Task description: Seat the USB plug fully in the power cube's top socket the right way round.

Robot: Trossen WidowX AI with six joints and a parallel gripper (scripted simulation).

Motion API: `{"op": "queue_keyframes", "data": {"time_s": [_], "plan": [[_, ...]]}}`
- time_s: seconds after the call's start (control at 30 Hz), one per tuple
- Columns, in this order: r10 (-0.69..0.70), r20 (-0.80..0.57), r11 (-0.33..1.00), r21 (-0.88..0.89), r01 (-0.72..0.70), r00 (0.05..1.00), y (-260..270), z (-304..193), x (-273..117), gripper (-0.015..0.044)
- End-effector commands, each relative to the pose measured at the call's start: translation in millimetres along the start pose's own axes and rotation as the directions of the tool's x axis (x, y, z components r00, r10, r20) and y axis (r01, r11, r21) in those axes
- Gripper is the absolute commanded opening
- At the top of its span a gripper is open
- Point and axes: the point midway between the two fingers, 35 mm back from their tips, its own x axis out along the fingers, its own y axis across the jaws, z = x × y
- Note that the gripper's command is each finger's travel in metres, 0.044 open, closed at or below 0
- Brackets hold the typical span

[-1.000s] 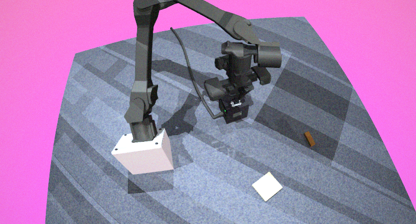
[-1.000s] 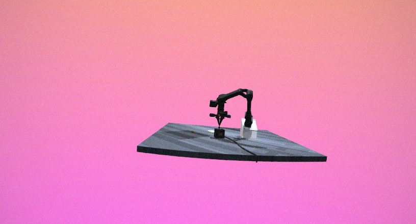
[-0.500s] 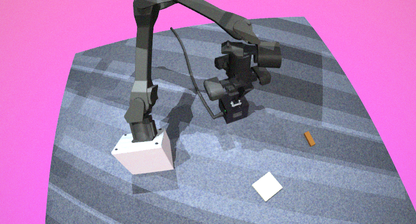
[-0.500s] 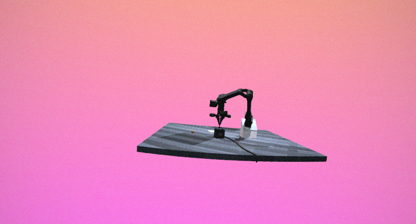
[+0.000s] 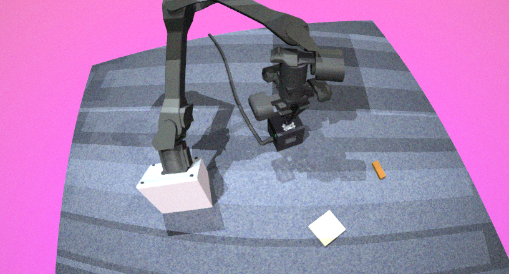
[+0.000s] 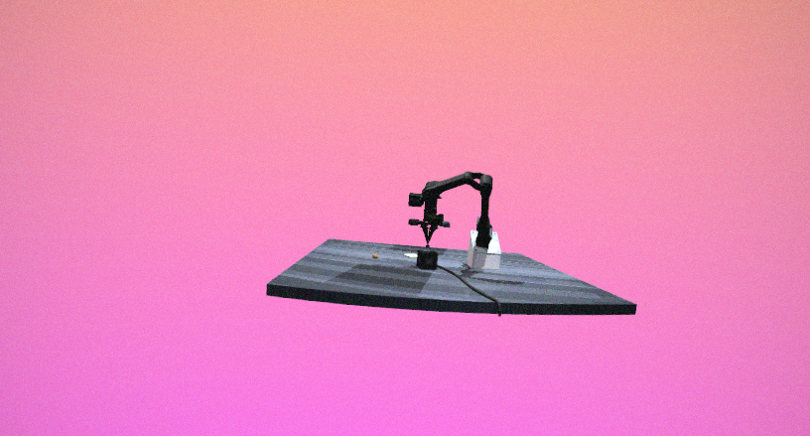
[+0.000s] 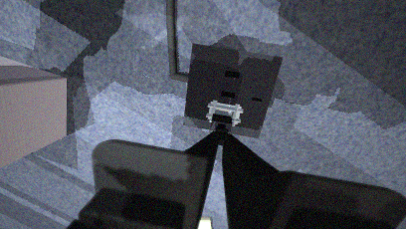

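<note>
The black power cube (image 5: 290, 140) (image 6: 427, 259) (image 7: 203, 82) stands upright on the table. A white bracket (image 5: 289, 127) (image 7: 226, 106) surrounds the socket area on its top. The small black USB plug (image 7: 222, 119) is upright at this bracket. My gripper (image 5: 290, 118) (image 6: 427, 243) (image 7: 220, 138) points down over the cube, its fingers nearly together and shut on the upper part of the plug. The fingertips stand just above the cube's top. The plug's tip and the socket opening under it are hidden, so its depth and which way round it is cannot be told.
A dark cable (image 5: 232, 85) (image 6: 473, 290) (image 7: 171, 40) runs from the cube's side to the table's edge. The white arm base (image 5: 185, 197) (image 7: 30, 110) stands apart from the cube. An orange block (image 5: 378, 170) (image 6: 374, 255) and a cream square (image 5: 327, 228) (image 6: 409, 255) lie farther off.
</note>
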Motion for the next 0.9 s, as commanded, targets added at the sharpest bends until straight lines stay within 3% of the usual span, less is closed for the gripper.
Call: {"op": "queue_keyframes", "data": {"time_s": [0.0,0.87], "plan": [[-0.006,-0.006,1.000,-0.008,0.006,1.000,-2.1,-0.4,-5.5,0.0000],[-0.006,-0.007,1.000,-0.007,0.005,1.000,-1.9,-0.5,-20.5,0.0000]]}}
